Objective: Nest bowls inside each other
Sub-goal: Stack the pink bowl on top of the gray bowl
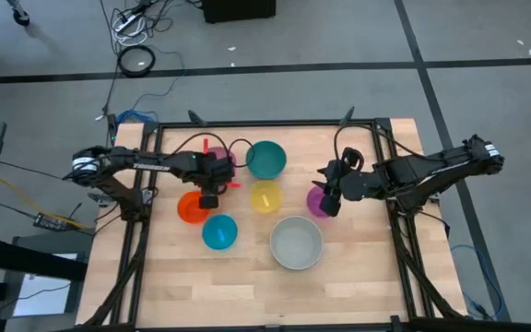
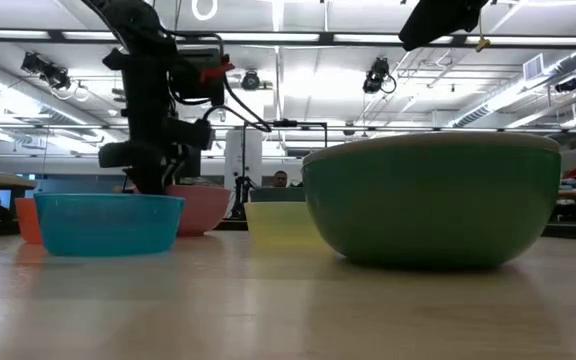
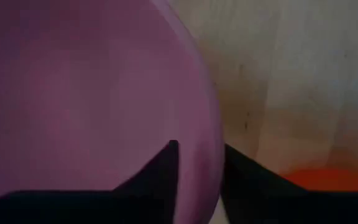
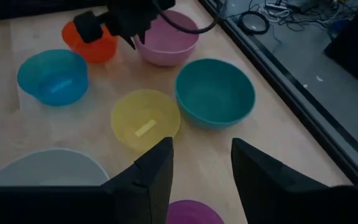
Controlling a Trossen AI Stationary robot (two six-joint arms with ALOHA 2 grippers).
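From where I stand, the bowls are all single on the wooden table (image 1: 358, 277), none stacked yet. In the overhead picture the teal bowl (image 1: 266, 159) sits upper centre, the yellow bowl (image 1: 265, 197) just below it, the big grey-green bowl (image 1: 296, 243) lower centre, the light blue bowl (image 1: 219, 232) to its left, and the orange bowl (image 1: 190, 207) left of centre. The pink bowl (image 1: 226, 158) is mostly hidden under the left arm, and the purple bowl (image 1: 317, 201) peeks out under the right arm.

The left gripper (image 1: 212, 181) is down on the pink bowl's rim; its wrist picture shows one finger inside the pink wall and the other outside, straddling the rim, fingers partway in. Whether it has a firm pinch I cannot tell. The right gripper (image 4: 199, 163) hangs above the table with its fingers apart and nothing between them, the purple bowl just below it.

My worry is the thin rim pinch: a smooth plastic wall could slip out or swing and tip as it lifts. The orange bowl is just beside that gripper and could get nudged. If the pink bowl goes into a smaller one, it will perch and wobble.
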